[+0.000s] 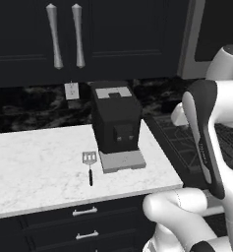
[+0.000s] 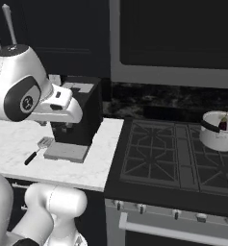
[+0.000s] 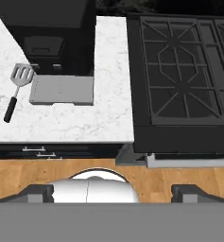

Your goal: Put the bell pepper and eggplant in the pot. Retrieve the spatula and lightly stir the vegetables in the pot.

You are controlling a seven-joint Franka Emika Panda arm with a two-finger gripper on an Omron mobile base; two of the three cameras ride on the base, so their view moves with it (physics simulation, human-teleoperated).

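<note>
Hovering high with our gripper (image 3: 112, 193) spread wide and empty, we look down on the slim spatula (image 3: 17, 88) with its slotted silver head and long black handle, lying flat on the white marble counter (image 3: 71, 120) just beside the black coffee machine (image 3: 47, 33). We should descend squarely over the handle, jaws across it. The small silver pot (image 2: 218, 130) sits well apart on the stove (image 2: 173, 153), something dark purple inside.

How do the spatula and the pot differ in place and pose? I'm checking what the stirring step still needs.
The spatula lies flat on the white counter beside the coffee machine; the pot stands upright on the stove. The spatula is slim with a black handle; the pot is round, with something dark inside. Both are silver-grey metal.
</note>
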